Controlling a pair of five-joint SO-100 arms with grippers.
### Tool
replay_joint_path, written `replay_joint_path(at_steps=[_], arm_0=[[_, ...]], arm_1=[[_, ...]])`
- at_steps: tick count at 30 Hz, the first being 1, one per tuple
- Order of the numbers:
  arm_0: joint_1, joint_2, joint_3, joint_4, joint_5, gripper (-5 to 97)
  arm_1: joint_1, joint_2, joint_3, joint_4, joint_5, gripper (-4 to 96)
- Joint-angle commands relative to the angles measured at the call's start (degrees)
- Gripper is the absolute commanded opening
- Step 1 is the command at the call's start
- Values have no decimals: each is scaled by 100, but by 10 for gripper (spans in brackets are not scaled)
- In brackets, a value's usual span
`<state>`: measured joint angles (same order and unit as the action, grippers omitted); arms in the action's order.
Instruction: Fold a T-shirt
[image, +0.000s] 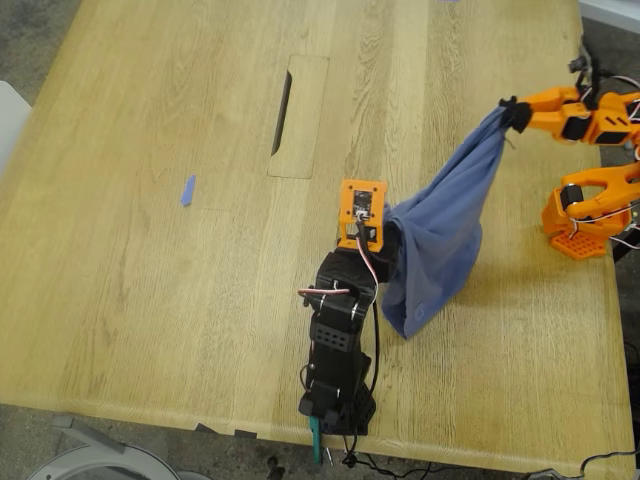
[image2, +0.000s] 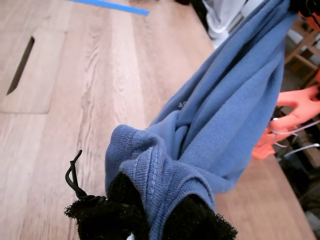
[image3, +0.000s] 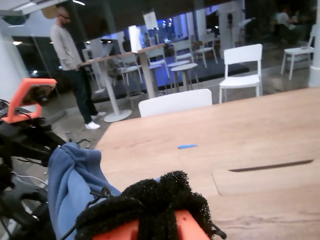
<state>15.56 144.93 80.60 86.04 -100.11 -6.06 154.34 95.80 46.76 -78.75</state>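
Black-armed, my first gripper (image: 385, 235) clamps one bunched end of the slate-blue T-shirt (image: 440, 235); my second gripper (image: 512, 112) pinches the other at the exterior view's right, cloth hanging between them above the wooden table (image: 150, 280). Blue tape scrap (image: 187, 190) lies well left.

Behind my light wooden counter (image: 150, 250), white chairs (image3: 242, 65) stand around high tables (image3: 107, 60) on a grey floor; a person (image3: 72, 60) stands far off by dark glass with blue light.
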Motion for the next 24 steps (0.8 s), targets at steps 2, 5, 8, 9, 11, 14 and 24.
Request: replay_joint_path(at_steps=[2,5,8,9,11,14,24], arm_0=[[-343,483,826,-853,97,-3],[-554,615,1459,-1521,123,-3],[-756,765,1995,-2013,149,-3],[-835,835,2162,-2145,149,-3],[-958,976,2461,-2347,167,-3],[-1116,1178,2892,-2619,167,-3],[-1494,1257,4192,-3946,176,-3]], arm_1=[[316,255,615,-510,-35,0],[562,439,1468,-1037,18,0],[782,589,2294,-1714,44,0],[879,598,2514,-1951,53,0],[1046,571,2883,-2399,53,0],[1195,536,3419,-3006,53,0],[1538,-114,4702,-4922,62,0]])
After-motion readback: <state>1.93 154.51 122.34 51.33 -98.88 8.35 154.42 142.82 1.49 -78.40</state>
